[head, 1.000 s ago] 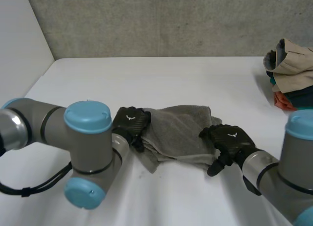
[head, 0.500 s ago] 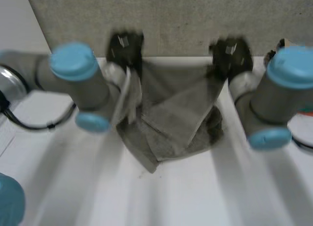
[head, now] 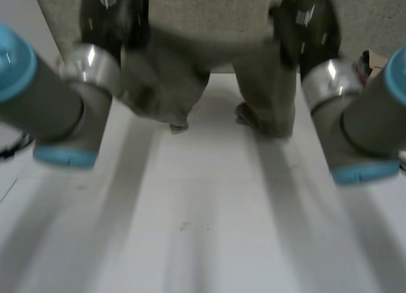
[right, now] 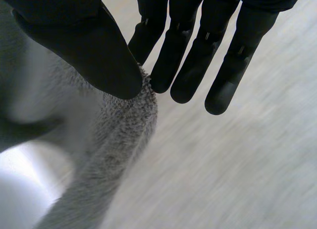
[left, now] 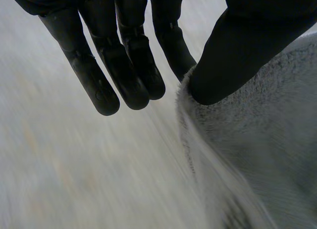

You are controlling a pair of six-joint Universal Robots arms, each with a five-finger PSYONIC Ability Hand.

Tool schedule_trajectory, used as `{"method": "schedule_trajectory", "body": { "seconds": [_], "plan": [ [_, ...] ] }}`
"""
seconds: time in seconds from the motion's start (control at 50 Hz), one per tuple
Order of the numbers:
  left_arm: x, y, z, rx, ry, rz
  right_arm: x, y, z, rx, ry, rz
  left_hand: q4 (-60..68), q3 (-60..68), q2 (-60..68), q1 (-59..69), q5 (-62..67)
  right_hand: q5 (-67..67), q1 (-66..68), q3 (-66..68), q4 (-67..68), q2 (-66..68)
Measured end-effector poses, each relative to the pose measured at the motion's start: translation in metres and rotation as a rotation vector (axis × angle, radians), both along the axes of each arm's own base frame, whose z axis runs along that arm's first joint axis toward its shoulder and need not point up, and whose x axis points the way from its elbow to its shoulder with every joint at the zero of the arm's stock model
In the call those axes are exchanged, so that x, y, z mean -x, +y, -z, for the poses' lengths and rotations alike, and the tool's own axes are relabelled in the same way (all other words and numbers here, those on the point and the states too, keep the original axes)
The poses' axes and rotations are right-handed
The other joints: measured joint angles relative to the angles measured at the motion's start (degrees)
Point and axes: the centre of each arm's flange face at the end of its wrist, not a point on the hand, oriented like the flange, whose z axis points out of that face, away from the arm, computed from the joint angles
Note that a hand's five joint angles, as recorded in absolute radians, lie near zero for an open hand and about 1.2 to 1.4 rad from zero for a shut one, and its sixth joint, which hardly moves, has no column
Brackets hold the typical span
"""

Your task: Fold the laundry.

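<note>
A: What lies nearest?
B: A white table (head: 203,223), bare in front. Over it the left arm (head: 57,109) and the right arm (head: 361,128), grey with light-blue caps, reach toward the far side.

A: Where is the laundry?
B: A grey terry towel (head: 171,84) hangs between the two raised hands, above the far part of the table. Two bunched ends droop from it. I cannot tell whether they touch the table.

A: How do the hands hold it?
B: The left hand (head: 114,11) pinches the towel's edge between its thumb and straight fingers (left: 124,65). The right hand (head: 307,23) grips the other end the same way, with its thumb pressed on the terry and its fingers (right: 198,65) straight.

A: And farthest?
B: A tan cloth (head: 375,59) at the far right, then a grey wall (head: 216,11).
</note>
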Motion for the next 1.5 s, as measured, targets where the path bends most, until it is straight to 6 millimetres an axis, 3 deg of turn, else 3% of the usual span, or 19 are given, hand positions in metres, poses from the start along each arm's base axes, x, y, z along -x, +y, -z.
{"method": "schedule_trajectory", "body": {
  "seconds": [0.12,0.2,0.24,0.28,0.36,0.4,0.46,0.58,0.68,0.84,1.04,1.1,1.14,1.16,1.18,1.26,1.36,1.44,1.5],
  "plan": [
    [-0.020,0.036,0.086,-0.260,-0.143,0.000,0.015,0.031,0.083,-0.313,0.166,-0.007,0.0,0.0,0.0,0.0,0.0,0.0,0.0,0.1,0.0,0.0],
    [-0.029,0.055,0.115,-0.353,-0.195,0.009,0.020,0.049,0.117,-0.432,0.232,-0.019,0.0,0.0,0.0,0.0,0.0,-0.4,0.0,-0.1,-0.5,-0.5],
    [-0.033,0.066,0.124,-0.392,-0.218,0.017,0.022,0.059,0.131,-0.493,0.268,-0.028,0.0,0.0,0.0,0.0,0.0,-7.8,-5.3,-8.0,-8.6,-8.7],
    [-0.036,0.072,0.126,-0.406,-0.226,0.022,0.022,0.063,0.135,-0.521,0.284,-0.036,0.0,0.0,0.0,0.0,0.0,-26.5,-22.6,-26.0,-26.6,-26.4],
    [-0.041,0.083,0.122,-0.413,-0.231,0.029,0.023,0.062,0.129,-0.539,0.296,-0.055,0.0,0.0,0.0,0.0,0.0,-51.6,-46.7,-49.9,-51.0,-49.8],
    [-0.042,0.085,0.120,-0.413,-0.231,0.029,0.023,0.059,0.124,-0.536,0.293,-0.056,0.0,0.0,0.0,0.0,0.0,-53.1,-47.7,-51.4,-52.5,-51.1],
    [-0.046,0.093,0.114,-0.411,-0.231,0.032,0.028,0.041,0.095,-0.517,0.280,-0.067,0.0,0.0,0.0,0.0,0.0,-55.0,-48.4,-53.1,-54.2,-52.1],
    [-0.052,0.105,0.109,-0.407,-0.244,0.031,0.027,0.013,0.056,-0.482,0.317,-0.155,0.0,0.0,0.0,0.0,0.0,-55.0,-48.4,-53.1,-54.2,-52.1],
    [-0.055,0.110,0.112,-0.402,-0.277,0.026,0.019,-0.008,0.054,-0.431,0.393,-0.231,0.0,0.0,0.0,0.0,0.0,-54.7,-48.4,-53.1,-54.2,-52.1],
    [-0.056,0.111,0.116,-0.394,-0.311,0.020,0.006,-0.047,0.100,-0.388,0.530,-0.256,0.0,0.0,0.0,0.0,0.0,-46.5,-43.3,-47.0,-47.6,-47.8],
    [-0.055,0.107,0.111,-0.377,-0.302,0.014,0.006,-0.080,0.163,-0.355,0.688,-0.153,0.0,0.0,0.0,0.0,0.0,-42.6,-39.6,-43.8,-43.5,-44.9],
    [-0.055,0.106,0.110,-0.373,-0.299,0.012,0.009,-0.089,0.173,-0.332,0.717,-0.111,0.0,0.0,0.0,0.0,0.0,-36.3,-32.6,-36.6,-36.9,-36.8],
    [-0.055,0.105,0.109,-0.371,-0.299,0.011,0.010,-0.094,0.175,-0.313,0.723,-0.089,0.0,0.0,0.0,0.0,0.0,-24.1,-18.8,-23.8,-24.2,-23.4],
    [-0.055,0.104,0.109,-0.370,-0.298,0.009,0.010,-0.097,0.174,-0.293,0.722,-0.074,0.0,0.0,0.0,0.0,0.0,-10.8,-6.8,-10.4,-10.8,-9.3],
    [-0.055,0.104,0.109,-0.370,-0.298,0.008,0.009,-0.099,0.172,-0.275,0.718,-0.062,0.0,0.0,0.0,0.0,0.0,-5.9,-2.0,-5.4,-5.9,-4.1],
    [-0.056,0.101,0.107,-0.365,-0.296,-0.001,0.009,-0.103,0.149,-0.202,0.677,-0.009,0.0,0.0,0.0,0.0,0.0,-2.6,-0.2,-0.4,-0.6,0.0],
    [-0.062,0.089,0.093,-0.330,-0.280,-0.040,0.020,-0.093,0.079,-0.109,0.556,0.077,0.0,0.0,0.0,0.0,0.0,-2.6,-0.2,-0.1,-0.2,0.0],
    [-0.074,0.078,0.060,-0.235,-0.257,-0.102,0.042,-0.069,0.020,-0.069,0.486,0.123,0.0,0.0,0.0,0.0,0.0,-2.6,-0.2,-0.1,0.0,0.0],
    [-0.084,0.071,0.033,-0.155,-0.247,-0.148,0.065,-0.051,-0.010,-0.090,0.477,0.159,0.0,0.0,0.0,0.0,0.0,-2.6,-0.2,0.0,0.0,0.0]
  ]
}}
